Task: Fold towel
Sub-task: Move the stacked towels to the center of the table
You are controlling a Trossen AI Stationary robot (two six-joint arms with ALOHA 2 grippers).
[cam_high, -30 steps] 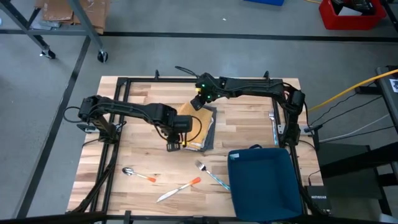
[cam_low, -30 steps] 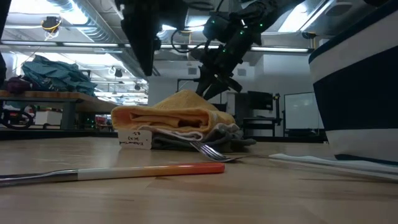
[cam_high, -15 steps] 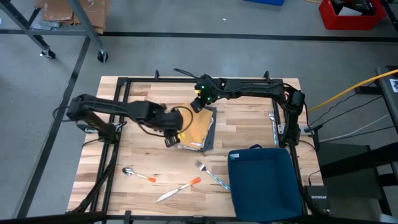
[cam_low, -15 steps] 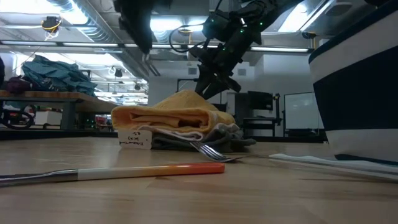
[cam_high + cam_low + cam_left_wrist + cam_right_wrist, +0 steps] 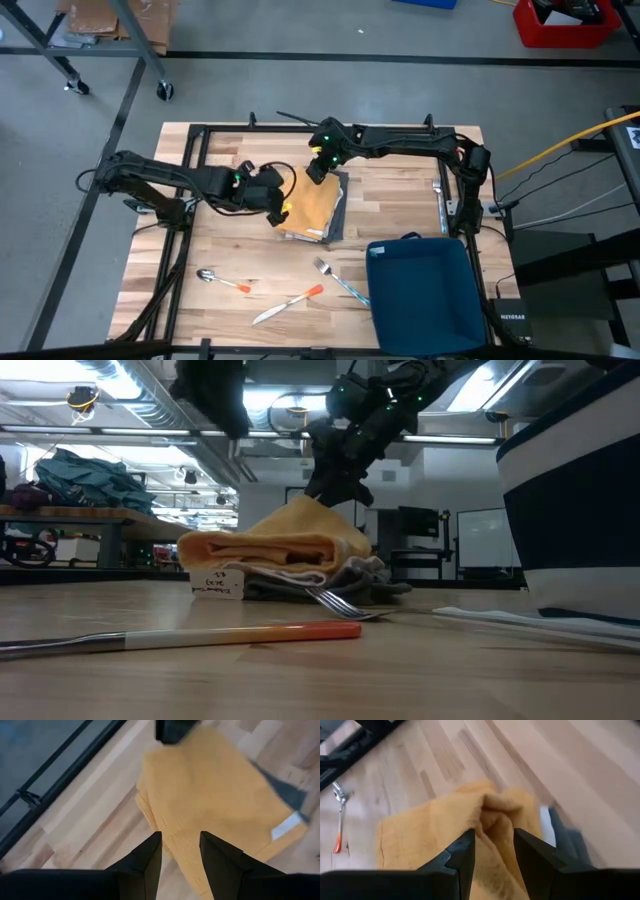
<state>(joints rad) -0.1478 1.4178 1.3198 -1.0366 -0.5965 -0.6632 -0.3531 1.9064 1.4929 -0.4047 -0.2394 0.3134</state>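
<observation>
A folded yellow towel (image 5: pixel 312 208) lies on a grey cloth (image 5: pixel 341 212) at the table's middle, with a white tag (image 5: pixel 217 582) at its near left corner. My left gripper (image 5: pixel 180 837) hangs open above the towel's left edge and touches nothing; it stands at the stack's left side (image 5: pixel 282 207) in the high view. My right gripper (image 5: pixel 492 832) sits at the towel's far edge (image 5: pixel 317 175), closed on a bunched-up part of it. My right gripper pinches a raised fold (image 5: pixel 492 815) at the towel's far edge between its two fingers; how many layers cannot be told. The fingers slant down from the far right. The fold rises to a peak (image 5: pixel 318 505) under them, and the remainder of the towel lies on the grey cloth.
A dark blue bin (image 5: pixel 420 295) stands at the near right. A fork (image 5: pixel 335 278), a knife (image 5: pixel 288 303) and a spoon (image 5: pixel 222 280), with orange or light blue handles, lie near the front edge. Bare wood lies to the left of the towel.
My left gripper has risen and moved toward the table's far edge, off the towel's near left corner, rolling as it went. My right gripper has stayed in place and turned a little; the towel's peak under it stands sharper.
</observation>
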